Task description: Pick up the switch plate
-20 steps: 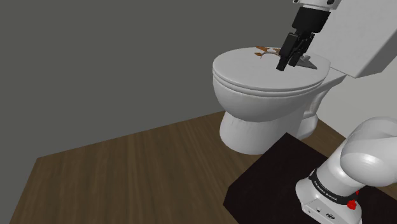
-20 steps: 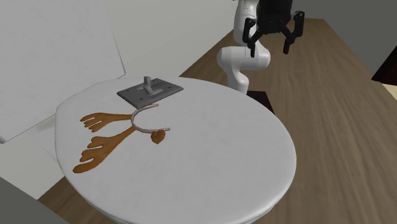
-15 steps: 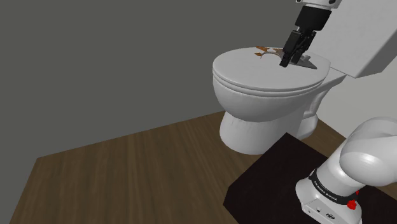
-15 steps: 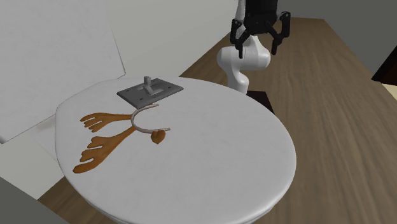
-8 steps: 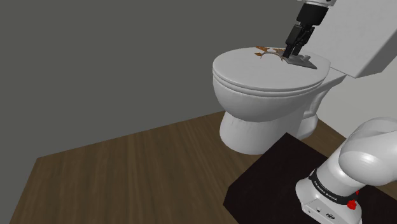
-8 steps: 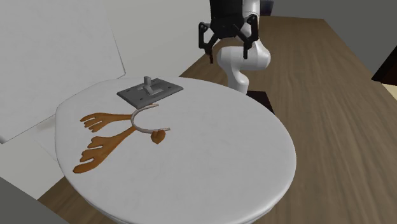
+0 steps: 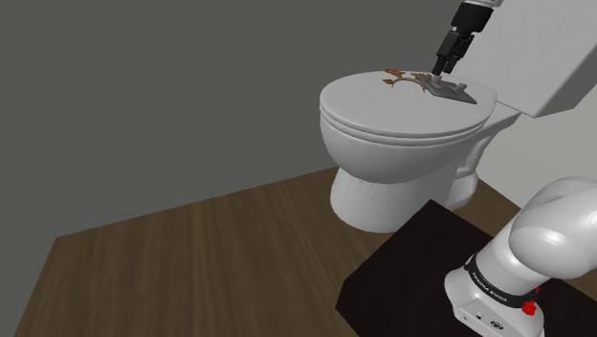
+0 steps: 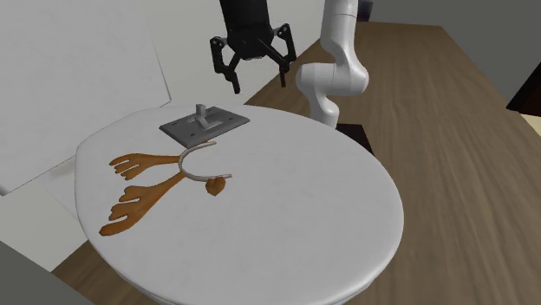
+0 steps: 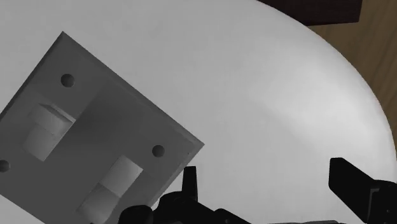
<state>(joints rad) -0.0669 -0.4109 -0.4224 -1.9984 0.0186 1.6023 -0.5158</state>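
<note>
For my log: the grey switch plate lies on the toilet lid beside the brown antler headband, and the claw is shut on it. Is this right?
Not quite: the second exterior view shows the claw open, in the air, not touching the switch plate. The plate does lie on the toilet lid beside the antler headband.

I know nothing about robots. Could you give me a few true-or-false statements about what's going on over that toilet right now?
1. The gripper is open. True.
2. The gripper holds the switch plate. False: the switch plate lies flat on the toilet lid, and the gripper is in the air, not touching it.
3. The toilet lid is raised. False: it is down, with things lying on it.
4. A brown antler headband lies beside the switch plate. True.
</note>
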